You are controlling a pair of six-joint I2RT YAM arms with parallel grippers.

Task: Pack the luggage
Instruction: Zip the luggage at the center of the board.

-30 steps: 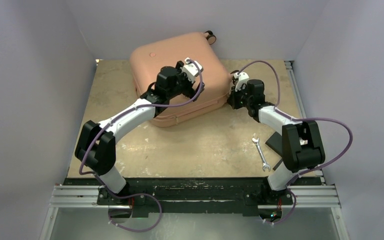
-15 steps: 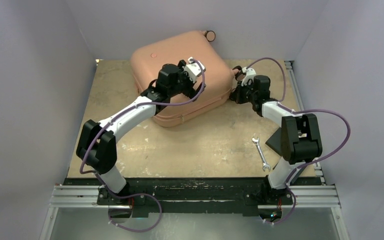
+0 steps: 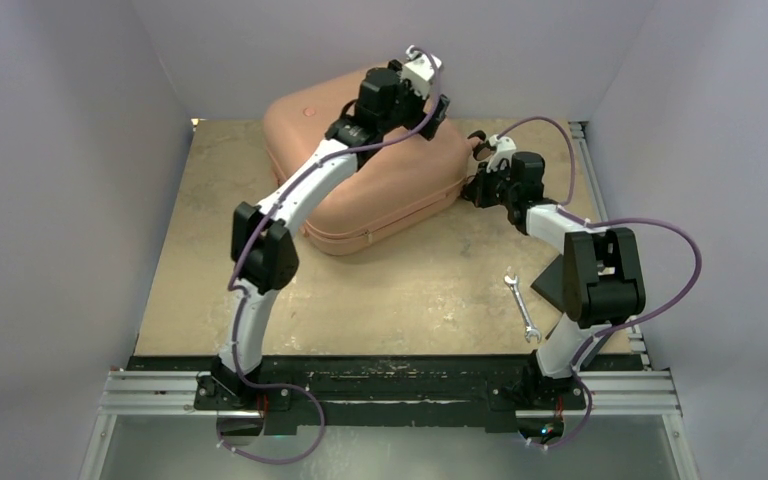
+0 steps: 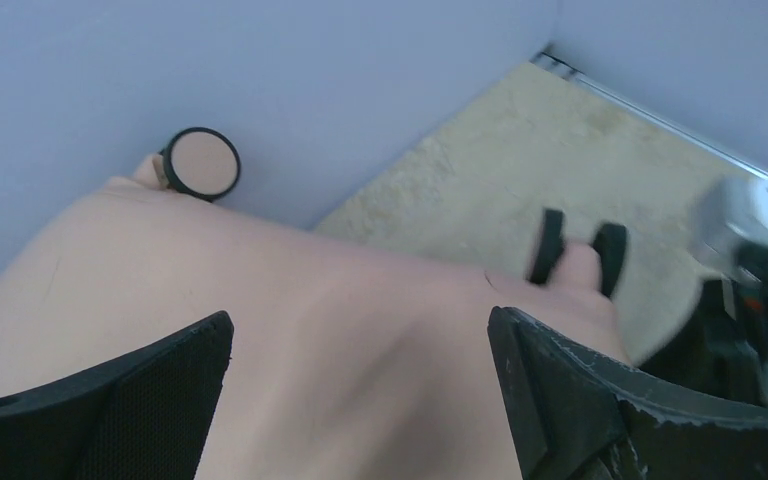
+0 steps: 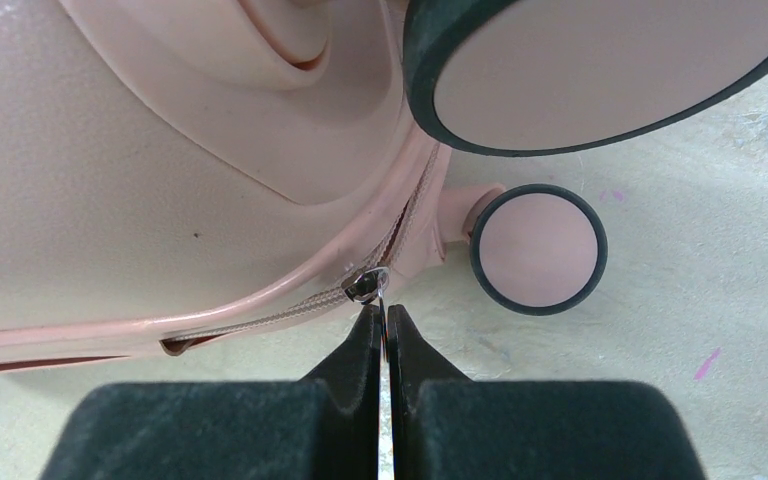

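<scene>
Jaws of the right gripper (image 5: 387, 328) pinch the zipper pull (image 5: 369, 285) on the luggage (image 3: 390, 190); the left gripper (image 4: 360, 345) hangs spread wide above its shell. Salmon-pink and rounded, it lies flat at upper centre of the top view.

Pink luggage (image 3: 390, 190) flat on table (image 3: 410, 290) far side, wrench (image 3: 522, 308) front right.

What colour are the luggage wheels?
The wheels are pink with black rims; right wrist view shows them best.

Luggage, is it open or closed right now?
Closed but not fully zipped: the luggage lid is down, yet a dark gap shows in the seam near the zipper pull that the right gripper pinches.
</scene>
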